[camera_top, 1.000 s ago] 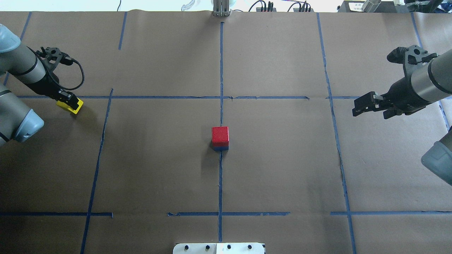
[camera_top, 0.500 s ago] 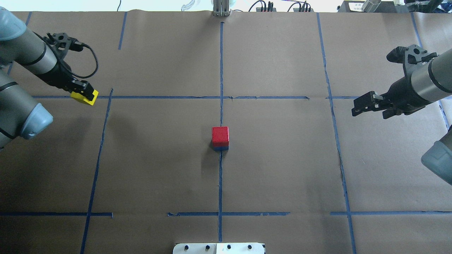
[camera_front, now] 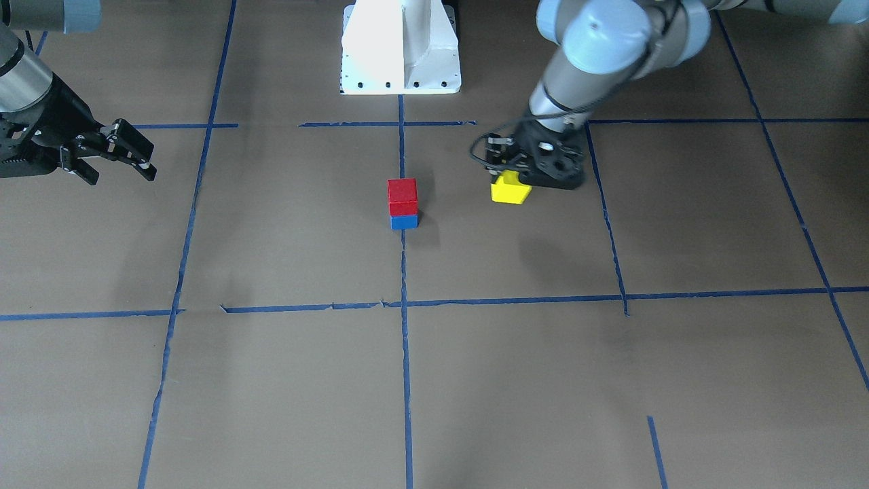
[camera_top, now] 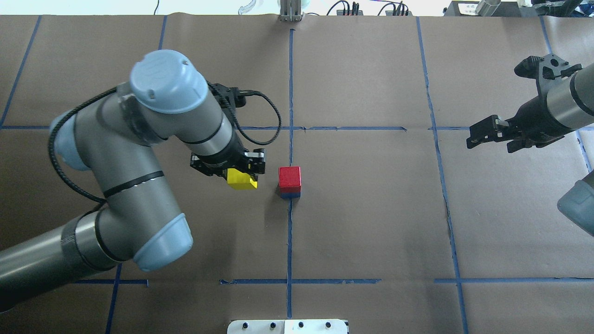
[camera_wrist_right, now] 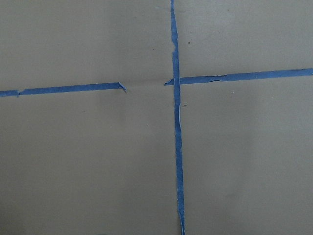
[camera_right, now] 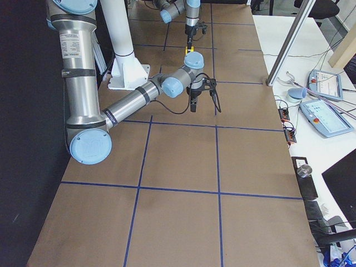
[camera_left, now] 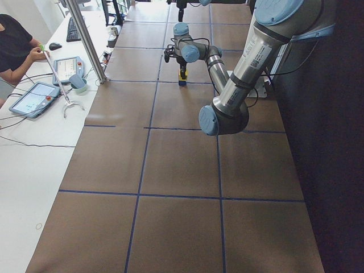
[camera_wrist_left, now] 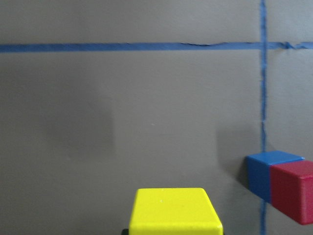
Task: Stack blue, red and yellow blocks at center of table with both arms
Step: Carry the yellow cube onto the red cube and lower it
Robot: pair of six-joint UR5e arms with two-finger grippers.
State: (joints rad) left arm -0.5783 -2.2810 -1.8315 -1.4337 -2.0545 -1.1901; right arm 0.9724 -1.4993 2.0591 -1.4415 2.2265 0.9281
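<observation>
In your overhead view, the small red cube [camera_top: 289, 176] sits on the small blue cube [camera_top: 290, 195] at frame centre of the brown taped table [camera_top: 371, 222]. The small yellow cube [camera_top: 242, 183], in the left black gripper [camera_top: 241, 175], is just left of them, apart. The right black gripper [camera_top: 491, 143] is far right.

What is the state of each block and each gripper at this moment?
left gripper: shut on the yellow block.
right gripper: open, empty.
yellow block: held, not yet stacked.
red block: resting on the blue block.
blue block: under the red block.
</observation>
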